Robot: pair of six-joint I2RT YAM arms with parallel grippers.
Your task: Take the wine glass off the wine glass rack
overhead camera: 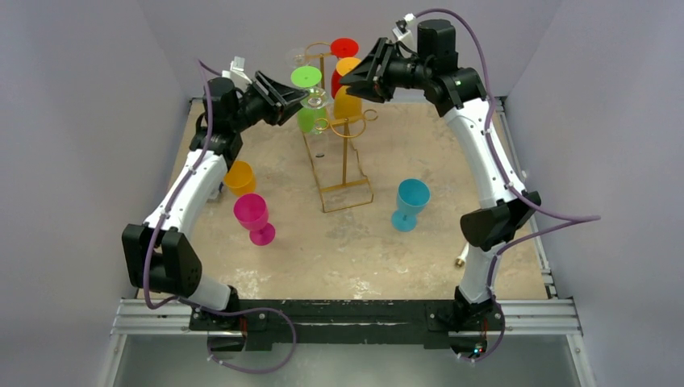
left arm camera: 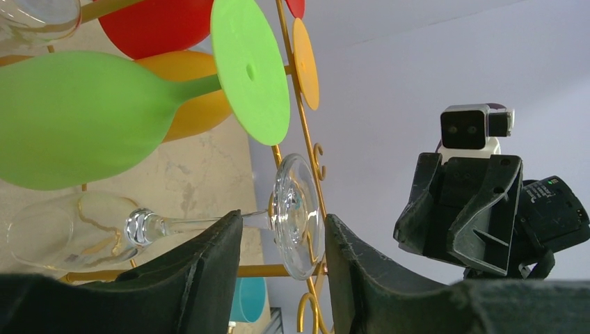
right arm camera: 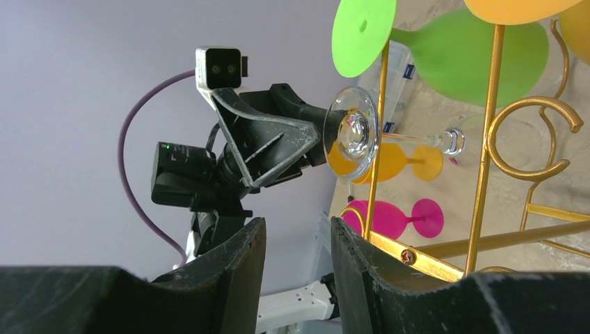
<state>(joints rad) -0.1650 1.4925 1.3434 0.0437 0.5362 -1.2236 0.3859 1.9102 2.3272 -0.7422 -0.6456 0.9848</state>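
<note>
Wine glass, clear, foot between fingers of the left hand.

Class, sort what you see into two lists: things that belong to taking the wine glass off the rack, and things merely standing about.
In the job: wine glass rack; clear wine glass hanging on it; left tool, fingers either side of its foot.
Standing about: pink glass, blue glass, orange glass on the table; right tool, open, holding nothing.
</note>
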